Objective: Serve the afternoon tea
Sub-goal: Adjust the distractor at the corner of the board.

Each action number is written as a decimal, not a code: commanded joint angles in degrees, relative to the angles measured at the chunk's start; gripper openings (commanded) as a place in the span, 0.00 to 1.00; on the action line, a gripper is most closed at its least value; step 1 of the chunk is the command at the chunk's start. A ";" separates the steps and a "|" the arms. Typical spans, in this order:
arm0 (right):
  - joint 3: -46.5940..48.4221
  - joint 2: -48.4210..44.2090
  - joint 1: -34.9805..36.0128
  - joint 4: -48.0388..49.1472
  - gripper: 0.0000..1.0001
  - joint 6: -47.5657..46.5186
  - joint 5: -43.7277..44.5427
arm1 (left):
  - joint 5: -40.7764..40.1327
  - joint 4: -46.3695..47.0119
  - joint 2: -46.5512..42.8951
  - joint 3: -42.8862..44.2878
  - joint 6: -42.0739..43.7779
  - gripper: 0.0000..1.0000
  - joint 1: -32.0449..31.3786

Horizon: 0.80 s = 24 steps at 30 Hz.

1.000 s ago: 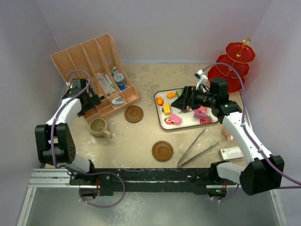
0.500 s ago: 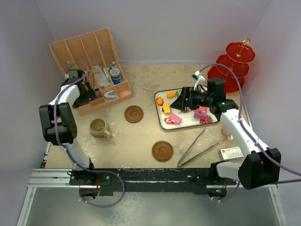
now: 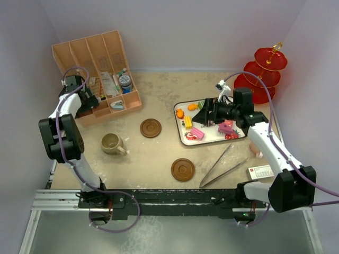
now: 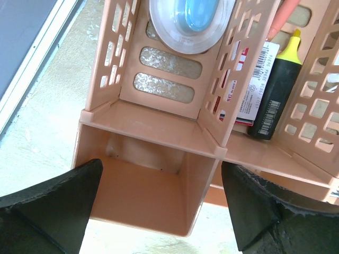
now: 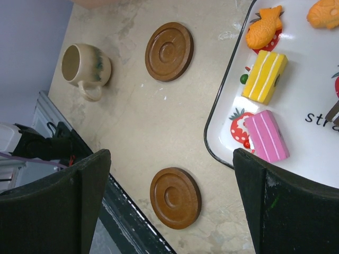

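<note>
Cakes (image 3: 197,133) lie on tray (image 3: 210,139) under right hand (image 3: 205,112), fingers apart.

Left-side displacement, as your top view shows it.
- Your left gripper (image 3: 86,101): moved left and rearward, still at rack's near edge, elbow now folded back.
- Peach rack (image 3: 90,53): carried left and rearward, turned slightly, gap to tan mug (image 3: 110,143) widened.

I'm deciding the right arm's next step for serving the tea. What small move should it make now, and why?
Probably shift the right gripper a little further over the white rectangular tray and down onto the pink striped toy cake slice. Its jaws stand open and empty above the tray's edge, and that slice lies closest to them in the wrist view.
</note>
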 commanded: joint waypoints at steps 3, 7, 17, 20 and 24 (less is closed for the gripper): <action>0.91 0.31 -0.21 -0.17 0.99 -1.02 -1.10 | 2.57 3.66 -6.73 0.93 -1.98 0.92 2.04; 0.31 0.00 -0.18 0.22 0.99 -0.85 -0.96 | 7.73 4.83 -12.72 -0.97 -3.16 0.92 1.90; -0.45 -0.15 -0.23 0.80 0.99 0.03 -1.24 | 23.05 10.47 -10.19 -6.16 -6.21 0.92 -3.94; -0.30 -0.73 -0.23 0.01 0.99 -0.34 -0.70 | 20.59 10.42 -5.25 -4.26 -5.46 0.92 -3.61; -0.49 -0.81 -0.21 -0.06 0.99 -0.58 -0.11 | 18.78 4.43 1.36 1.44 -3.57 0.91 -3.40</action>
